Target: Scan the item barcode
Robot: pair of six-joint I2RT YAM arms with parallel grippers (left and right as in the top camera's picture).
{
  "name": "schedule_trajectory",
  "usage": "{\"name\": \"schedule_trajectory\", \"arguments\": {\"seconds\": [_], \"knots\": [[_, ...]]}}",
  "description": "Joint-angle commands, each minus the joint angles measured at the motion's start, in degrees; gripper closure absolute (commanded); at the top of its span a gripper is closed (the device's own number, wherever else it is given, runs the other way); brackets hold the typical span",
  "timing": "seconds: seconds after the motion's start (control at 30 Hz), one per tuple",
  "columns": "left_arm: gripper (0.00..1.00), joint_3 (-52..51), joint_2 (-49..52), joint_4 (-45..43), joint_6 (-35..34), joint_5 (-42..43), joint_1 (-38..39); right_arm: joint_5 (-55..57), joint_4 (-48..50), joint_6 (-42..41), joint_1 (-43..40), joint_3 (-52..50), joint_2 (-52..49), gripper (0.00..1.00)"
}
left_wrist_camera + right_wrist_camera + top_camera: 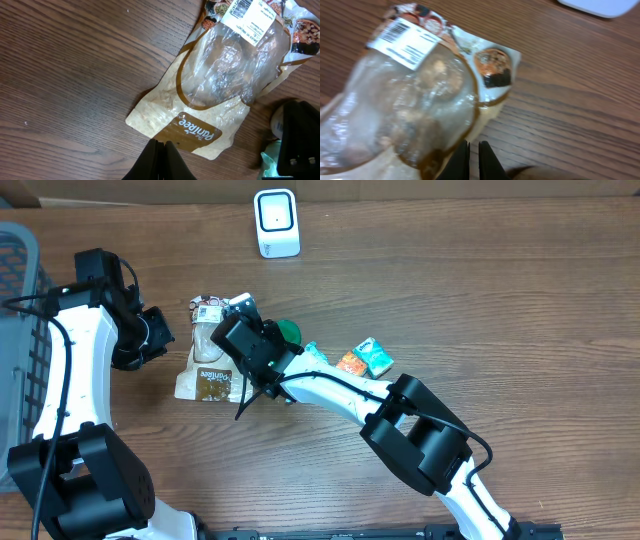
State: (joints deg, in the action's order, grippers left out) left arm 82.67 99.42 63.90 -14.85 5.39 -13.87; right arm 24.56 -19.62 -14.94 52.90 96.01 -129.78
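Worktop [450, 280] carries the snack pouch [195, 365], lying flat and well short of the white scanner [276, 222] — not yet presented. Right gripper [474, 152]: fingers closed at the pouch's edge, likely pinching to lift it. Left gripper [159, 152]: fingers shut, empty, just beside it. Barcode label [402, 42] faces up.

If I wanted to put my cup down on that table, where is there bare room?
The widest bare stretch of table lies right of the white scanner, above the small packets. Another patch lies between the scanner and the grey basket. It is crowded in the middle, where pouch, green object, packets and right arm bunch together.
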Motion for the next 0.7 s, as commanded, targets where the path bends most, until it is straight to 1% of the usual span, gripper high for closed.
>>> {"name": "schedule_trajectory", "arguments": {"seconds": [0.0, 0.27, 0.67], "knots": [[0.96, 0.6, -0.5, 0.2, 0.7, 0.6, 0.4, 5.7, -1.3, 0.1, -0.2, 1.7, -0.2, 0.96], [0.96, 0.5, -0.5, 0.4, 0.7, 0.6, 0.4, 6.1, -4.8, -0.3, -0.3, 1.7, -0.2, 0.96], [0.96, 0.2, -0.5, 0.3, 0.7, 0.6, 0.4, 5.8, -8.3, -5.4, -2.4, 1.7, -0.2, 0.96]]}}
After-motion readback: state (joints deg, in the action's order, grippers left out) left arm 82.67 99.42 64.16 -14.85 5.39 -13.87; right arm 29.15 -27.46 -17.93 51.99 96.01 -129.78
